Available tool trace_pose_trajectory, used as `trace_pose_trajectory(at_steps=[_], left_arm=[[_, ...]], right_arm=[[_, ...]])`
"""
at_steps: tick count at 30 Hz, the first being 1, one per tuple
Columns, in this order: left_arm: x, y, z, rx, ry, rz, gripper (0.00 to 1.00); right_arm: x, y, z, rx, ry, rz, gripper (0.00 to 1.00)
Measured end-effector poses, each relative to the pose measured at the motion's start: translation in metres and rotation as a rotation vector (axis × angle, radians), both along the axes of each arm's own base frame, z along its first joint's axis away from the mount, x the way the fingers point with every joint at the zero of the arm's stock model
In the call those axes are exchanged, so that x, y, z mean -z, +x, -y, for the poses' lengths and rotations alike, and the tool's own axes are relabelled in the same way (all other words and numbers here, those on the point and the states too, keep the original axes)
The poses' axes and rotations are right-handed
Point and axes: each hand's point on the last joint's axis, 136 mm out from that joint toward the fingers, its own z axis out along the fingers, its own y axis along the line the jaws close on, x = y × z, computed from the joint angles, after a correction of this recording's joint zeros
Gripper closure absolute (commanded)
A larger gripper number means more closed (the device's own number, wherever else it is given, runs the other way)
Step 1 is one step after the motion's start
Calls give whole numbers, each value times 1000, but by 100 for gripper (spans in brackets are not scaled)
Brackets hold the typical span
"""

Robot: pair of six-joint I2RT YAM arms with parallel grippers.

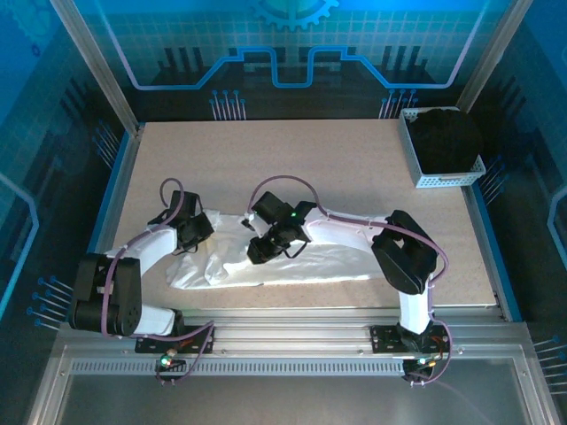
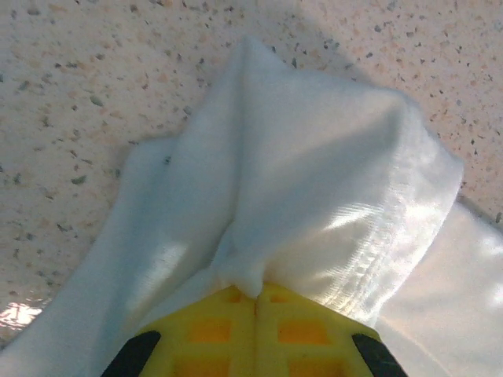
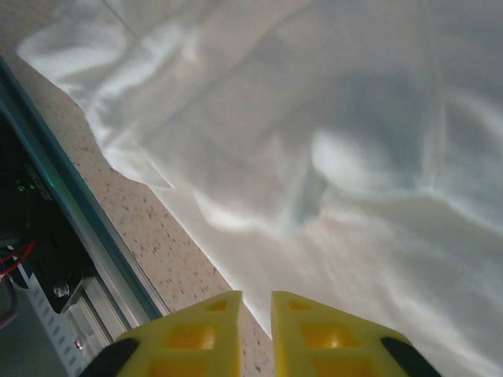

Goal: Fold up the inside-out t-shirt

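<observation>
The white inside-out t-shirt (image 1: 301, 266) lies bunched in a long strip across the near part of the table. My left gripper (image 1: 211, 232) sits at the shirt's left end. In the left wrist view the yellow jaws (image 2: 255, 294) are shut on a pinched fold of the t-shirt (image 2: 314, 173), which rises in a peak ahead of them. My right gripper (image 1: 259, 252) hangs over the middle of the strip. Seen from the right wrist, that gripper (image 3: 256, 302) shows a narrow gap with nothing in it, just above the near edge of the t-shirt (image 3: 330, 157).
A white mesh basket (image 1: 443, 180) at the back right holds a black garment (image 1: 447, 137). The table's near edge with its metal rail (image 3: 86, 236) runs close to the shirt. Bare speckled tabletop (image 1: 292, 164) stretches behind the shirt.
</observation>
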Motion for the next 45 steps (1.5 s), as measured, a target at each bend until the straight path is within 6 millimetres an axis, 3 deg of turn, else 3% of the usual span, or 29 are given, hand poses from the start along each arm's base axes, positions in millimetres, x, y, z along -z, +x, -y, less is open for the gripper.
trace_pose_trajectory(at_steps=[3, 9, 11, 14, 16, 21, 24, 27, 29, 33, 38, 45], left_arm=[[0, 0, -1, -1, 3, 1, 98], [0, 0, -1, 5, 6, 1, 71], [-3, 1, -1, 1, 4, 6, 59], [-13, 1, -1, -5, -2, 31, 50], [-23, 1, -1, -6, -6, 59, 47], [-51, -1, 2, -11, -37, 138, 45], [-61, -4, 4, -10, -52, 169, 44], [-63, -7, 5, -5, -58, 172, 44], [-62, -10, 5, -5, -57, 163, 44], [-61, -16, 5, -5, -55, 144, 44], [-61, -17, 7, 2, -67, 139, 44], [-63, -8, 33, 76, -202, 192, 49]], right_arm=[[4, -2, 7, 8, -35, -14, 65], [3, 0, 6, -3, -37, 8, 65], [-3, 4, -2, -14, -16, 29, 68], [-9, 13, -20, -22, 28, 65, 73], [-3, 19, -28, -18, 31, 71, 70], [30, 21, -25, -8, -29, 47, 62], [38, 19, -22, -10, -46, 33, 67], [38, 19, -24, -14, -36, 33, 85], [38, 18, -25, -12, -27, 27, 91], [40, 7, -18, -2, -28, -18, 92], [20, -5, -13, 26, 4, -73, 91], [14, -9, -12, 79, 20, -130, 90]])
